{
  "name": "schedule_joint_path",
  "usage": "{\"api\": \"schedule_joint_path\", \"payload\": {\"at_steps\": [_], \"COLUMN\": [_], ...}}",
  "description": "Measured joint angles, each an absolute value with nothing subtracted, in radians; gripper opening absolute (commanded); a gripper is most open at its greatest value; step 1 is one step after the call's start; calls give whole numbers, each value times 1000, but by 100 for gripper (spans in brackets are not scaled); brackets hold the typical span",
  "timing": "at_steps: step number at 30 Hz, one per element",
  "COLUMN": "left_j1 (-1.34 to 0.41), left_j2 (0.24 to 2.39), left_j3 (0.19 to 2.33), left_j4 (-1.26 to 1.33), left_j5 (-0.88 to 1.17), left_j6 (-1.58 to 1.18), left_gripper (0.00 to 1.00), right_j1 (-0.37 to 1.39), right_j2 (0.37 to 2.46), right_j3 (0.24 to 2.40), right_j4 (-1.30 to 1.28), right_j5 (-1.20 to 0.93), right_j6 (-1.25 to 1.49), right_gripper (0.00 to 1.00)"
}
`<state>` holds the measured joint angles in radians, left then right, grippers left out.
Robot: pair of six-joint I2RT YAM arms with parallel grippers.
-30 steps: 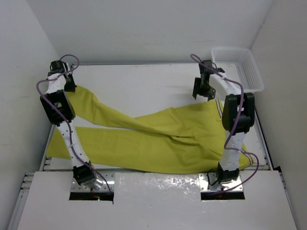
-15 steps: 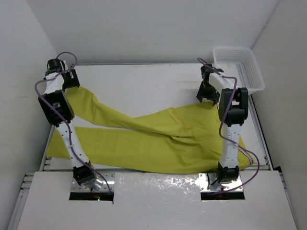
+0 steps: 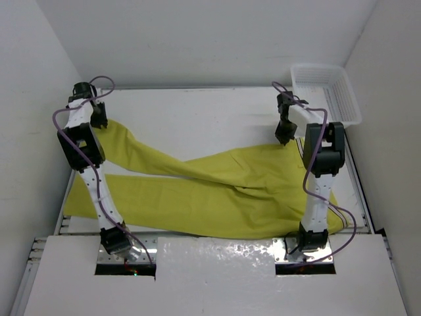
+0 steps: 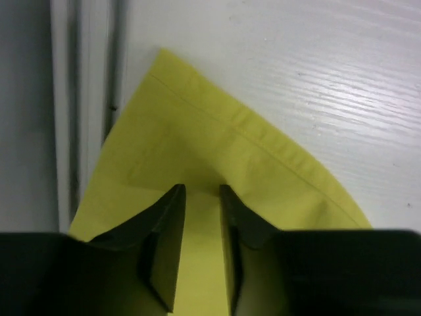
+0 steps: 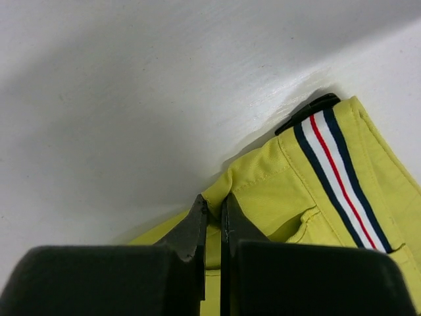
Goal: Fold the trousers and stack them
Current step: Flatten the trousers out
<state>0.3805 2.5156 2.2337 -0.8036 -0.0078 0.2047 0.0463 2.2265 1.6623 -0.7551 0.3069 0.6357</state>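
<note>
The mustard-yellow trousers (image 3: 217, 191) lie spread across the white table (image 3: 197, 112), legs to the left and waist to the right. My left gripper (image 3: 99, 120) is down on the hem of the far leg. In the left wrist view its jaws (image 4: 202, 189) stand narrow, with the hem cloth (image 4: 217, 131) lying between them. My right gripper (image 3: 283, 137) sits at the far corner of the waistband. In the right wrist view it (image 5: 214, 201) is shut on a fold of that corner (image 5: 289, 191), beside the dark, white and red striped trim (image 5: 339, 181).
A white plastic basket (image 3: 327, 92) stands at the far right corner. The table's metal rail (image 4: 72, 99) runs just left of the leg hem. White walls close in the table on three sides.
The right gripper has come down onto the waistband corner and shut on it. The left gripper opened wide over the hem, and is now closing down on the cloth.
</note>
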Motion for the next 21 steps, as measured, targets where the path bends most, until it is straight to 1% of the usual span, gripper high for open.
{"api": "schedule_joint_path", "payload": {"at_steps": [1, 2, 8, 9, 11, 12, 13, 14, 15, 19, 21], "left_j1": [381, 381, 388, 390, 395, 395, 395, 397, 397, 396, 396], "left_j2": [2510, 2496, 2474, 2474, 2468, 2464, 2460, 2456, 2455, 2463, 2467], "left_j3": [2216, 2189, 2158, 2158, 2157, 2157, 2157, 2159, 2165, 2227, 2233], "left_j4": [-794, -780, -776, -771, -742, -721, -696, -667, -646, -595, -582], "left_j5": [-2, 14, 67, 72, 71, 64, 57, 52, 46, 43, 50], "left_j6": [200, 196, 155, 142, 107, 83, 57, 29, -2, -70, -83], "left_gripper": [6, 0, 0, 20, 46, 66, 79, 88, 94, 95, 92], "right_j1": [46, 46, 41, 41, 41, 41, 41, 41, 41, 42, 42], "right_j2": [2216, 2203, 2094, 2072, 2042, 2025, 2012, 2000, 1991, 1963, 1941], "right_j3": [1648, 1630, 1539, 1534, 1530, 1526, 1520, 1513, 1506, 1465, 1440], "right_j4": [-743, -728, -681, -681, -680, -679, -677, -676, -673, -654, -644], "right_j5": [304, 299, 247, 236, 226, 223, 222, 220, 218, 216, 217], "right_j6": [633, 631, 584, 572, 556, 548, 544, 541, 538, 538, 538], "right_gripper": [0, 0, 0, 0, 0, 0, 0, 0, 0, 0, 0]}}
